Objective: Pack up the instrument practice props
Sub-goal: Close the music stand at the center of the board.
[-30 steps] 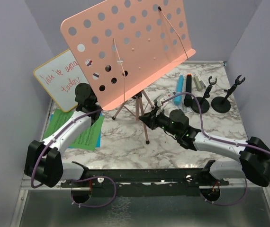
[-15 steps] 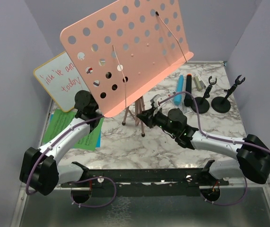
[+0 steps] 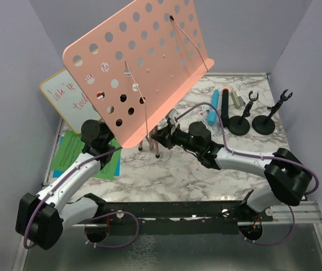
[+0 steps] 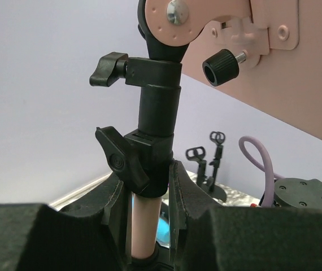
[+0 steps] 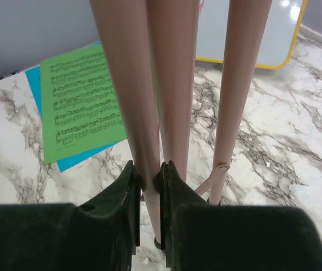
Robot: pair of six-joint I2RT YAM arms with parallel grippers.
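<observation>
The pink music holder tilts left, its perforated tray (image 3: 133, 62) hanging over the left arm. My left gripper (image 4: 147, 195) is shut on the holder's pink pole (image 4: 141, 226), just under the black clamp (image 4: 149, 152); the top view hides it beneath the tray. My right gripper (image 5: 149, 180) (image 3: 162, 137) is shut on one pink tripod leg (image 5: 133, 96), with the other legs close beside it. A green music sheet (image 5: 79, 107) (image 3: 70, 151) lies on a blue sheet (image 5: 73, 162). Blue (image 3: 213, 104) and black (image 3: 225, 101) microphones lie at the back right, next to two black mic holders (image 3: 241, 121) (image 3: 265, 121).
A yellow-framed whiteboard (image 3: 65, 101) leans at the back left behind the tray. A small grey-green block (image 3: 237, 99) lies by the microphones. Purple walls close in the marble table (image 3: 206, 175) on three sides. The right arm stretches across the table's middle.
The holder has shifted and tilted to the left, and its spread tripod legs have come together. My right gripper has moved left with the leg; the left arm has swung left with the pole.
</observation>
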